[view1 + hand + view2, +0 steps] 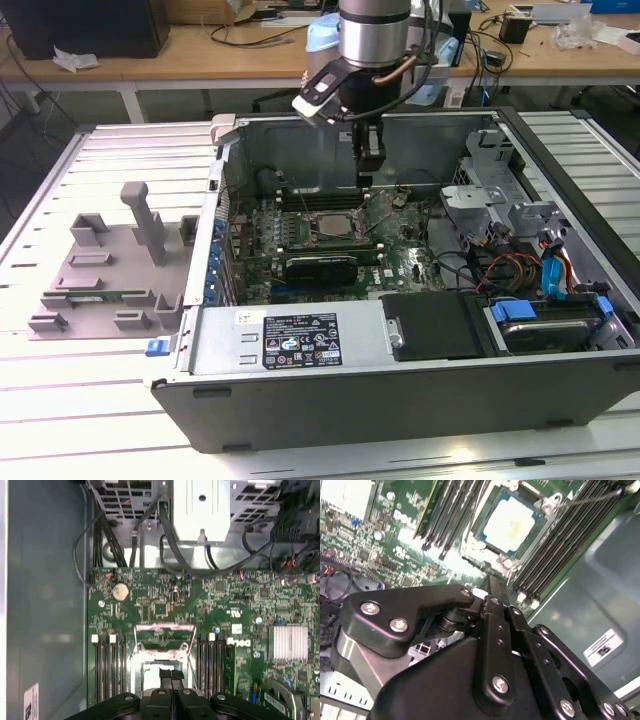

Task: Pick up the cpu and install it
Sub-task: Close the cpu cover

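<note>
Down inside the open computer case (400, 400) on the worktop (100, 440). Finds the cpu (512, 524) lying flat in the motherboard socket (137, 660), silver top up, with the hinged load plate (165, 627) tipped back, presumably to leave the seat open. Holds the claw (170, 674) just above the socket, pinched together on nothing, clear of the chip. Reads as a placement made and let go, to judge by the empty grip. Leaves the plate unclamped.
</note>
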Controlling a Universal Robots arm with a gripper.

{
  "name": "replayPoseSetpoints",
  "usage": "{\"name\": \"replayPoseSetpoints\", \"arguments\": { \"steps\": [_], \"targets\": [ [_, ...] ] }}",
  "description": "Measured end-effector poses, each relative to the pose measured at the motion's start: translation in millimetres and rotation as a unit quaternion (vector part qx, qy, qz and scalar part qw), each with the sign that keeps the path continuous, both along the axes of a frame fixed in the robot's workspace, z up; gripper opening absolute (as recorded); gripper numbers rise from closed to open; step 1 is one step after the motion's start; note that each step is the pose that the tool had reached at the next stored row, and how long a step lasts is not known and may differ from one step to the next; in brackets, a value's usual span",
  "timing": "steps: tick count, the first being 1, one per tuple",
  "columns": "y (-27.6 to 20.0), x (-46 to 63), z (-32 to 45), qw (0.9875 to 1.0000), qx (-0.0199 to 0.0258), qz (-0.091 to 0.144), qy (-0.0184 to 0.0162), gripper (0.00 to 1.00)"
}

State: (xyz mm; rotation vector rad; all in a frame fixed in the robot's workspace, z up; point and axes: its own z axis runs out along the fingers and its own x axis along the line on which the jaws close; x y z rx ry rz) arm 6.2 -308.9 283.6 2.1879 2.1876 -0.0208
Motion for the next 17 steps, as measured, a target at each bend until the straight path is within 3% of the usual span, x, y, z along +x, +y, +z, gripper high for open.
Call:
{"name": "replayPoseSetpoints", "arguments": {
  "steps": [10, 14, 17],
  "targets": [
    [0.1, 39.6, -0.1, 1.0, 0.0002, 0.0, 0.0008, 0.11],
    [0.0, 40.4, -0.1, 1.0, 0.0001, 0.0, 0.0013, 0.11],
    [-0.2, 53.7, -3.2, 1.0, 0.0005, 0.0, 0.0093, 0.11]
  ]
}}
